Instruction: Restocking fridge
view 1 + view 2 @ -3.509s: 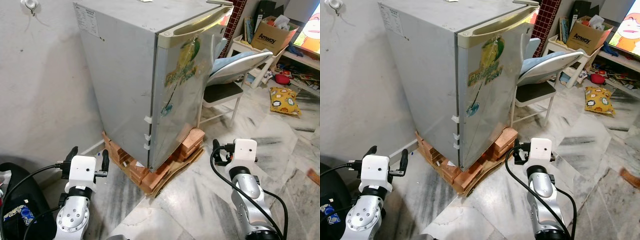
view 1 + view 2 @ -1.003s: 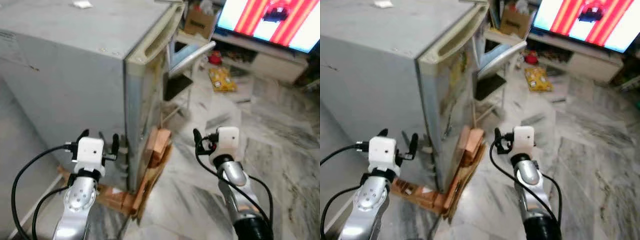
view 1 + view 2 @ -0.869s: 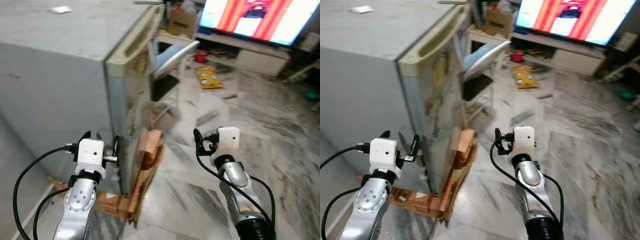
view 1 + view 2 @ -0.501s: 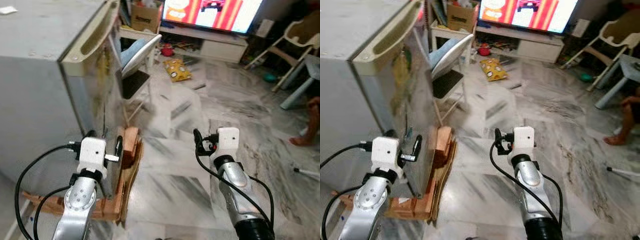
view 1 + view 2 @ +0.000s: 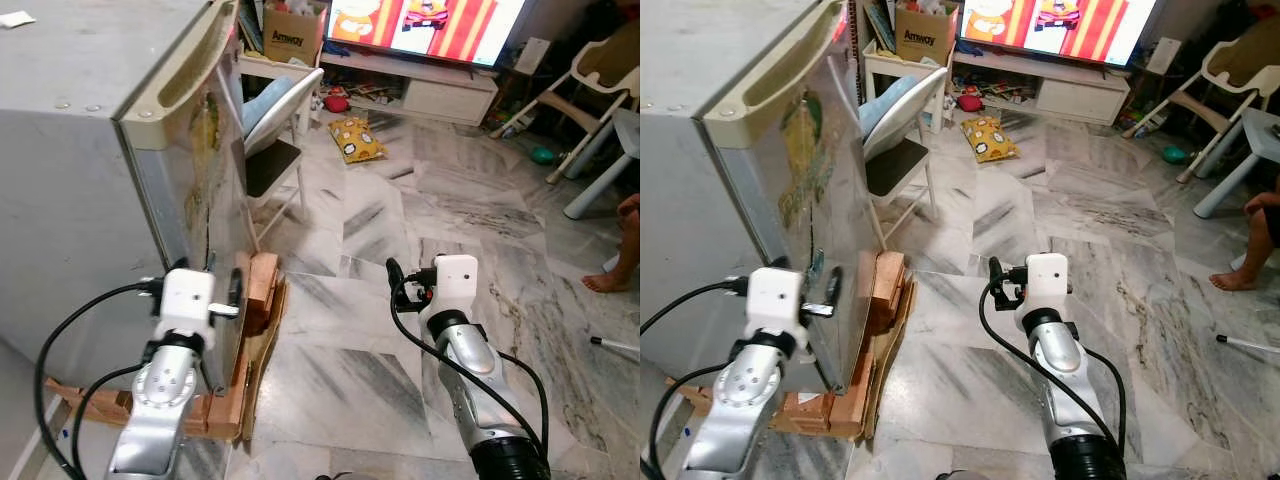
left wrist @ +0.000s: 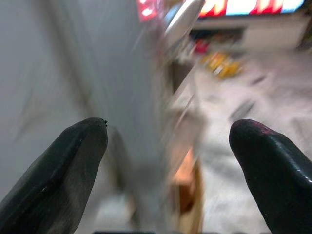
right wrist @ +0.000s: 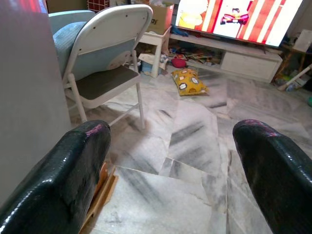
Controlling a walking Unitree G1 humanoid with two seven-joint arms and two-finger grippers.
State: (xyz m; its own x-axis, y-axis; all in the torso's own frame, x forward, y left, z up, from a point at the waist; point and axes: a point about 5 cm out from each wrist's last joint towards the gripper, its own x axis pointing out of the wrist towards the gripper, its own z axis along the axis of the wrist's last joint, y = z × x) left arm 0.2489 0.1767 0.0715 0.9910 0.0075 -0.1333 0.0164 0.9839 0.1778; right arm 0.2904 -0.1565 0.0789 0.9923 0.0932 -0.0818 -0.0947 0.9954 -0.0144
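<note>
Fridge (image 5: 120, 170), door shut, now sits far left on its brick stack (image 5: 255, 290): the robot has swung round from the side panel to the door face, so opening comes next. Left gripper (image 5: 205, 300) fingers spread, just beside the door's lower edge, not touching. Right gripper (image 5: 412, 285) released, holding nothing, well apart over the marble floor (image 5: 400, 220).

A lived-in home, its living room: a small grey fridge (image 5: 110, 170) propped on bricks (image 5: 262, 282), a folding chair (image 5: 275, 130), a television (image 5: 425, 25) on a low stand, marble floor (image 5: 400, 230), a yellow cushion (image 5: 358, 139) and scattered toys.
</note>
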